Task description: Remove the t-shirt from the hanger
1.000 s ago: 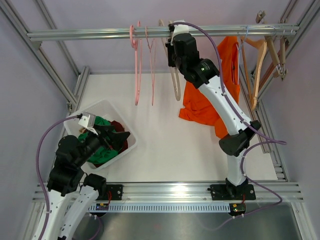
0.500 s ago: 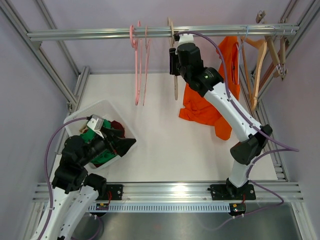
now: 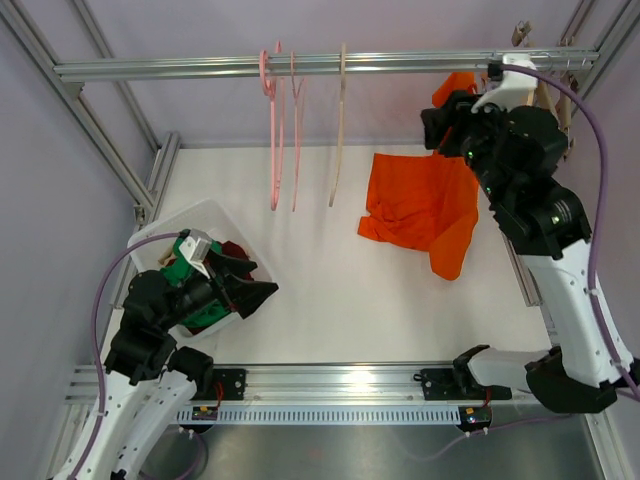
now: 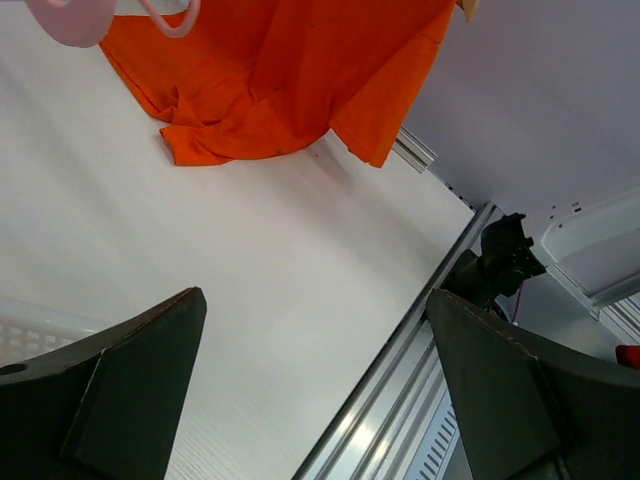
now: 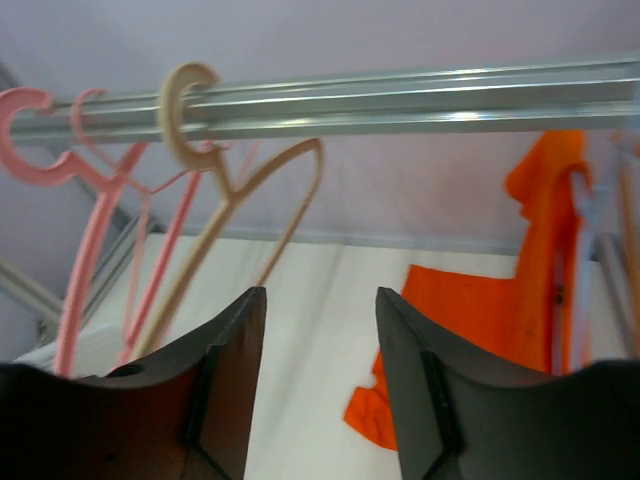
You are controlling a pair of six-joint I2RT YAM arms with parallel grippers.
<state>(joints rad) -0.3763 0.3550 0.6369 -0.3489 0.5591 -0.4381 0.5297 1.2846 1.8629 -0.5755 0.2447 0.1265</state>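
The orange t-shirt (image 3: 425,205) hangs from the rail at the right, and its lower part lies spread on the white table (image 3: 330,310). It also shows in the left wrist view (image 4: 280,80) and the right wrist view (image 5: 470,310). Its hanger (image 5: 578,215) is a pale, blurred strip at the shirt's top; in the top view my right arm hides it. My right gripper (image 3: 432,127) (image 5: 320,330) is open and empty, up by the rail just left of the shirt's top. My left gripper (image 3: 258,290) (image 4: 315,300) is wide open and empty beside the bin.
Two pink hangers (image 3: 272,130) and a beige hanger (image 3: 338,130) hang bare on the metal rail (image 3: 180,68). Wooden hangers (image 3: 552,100) hang at the far right. A white bin (image 3: 205,215) with green and dark red clothes sits at the left.
My right gripper has let go of the beige hanger, opened, and swung right along the rail to the orange t-shirt. My left gripper has drifted slightly nearer and rightwards, still open.
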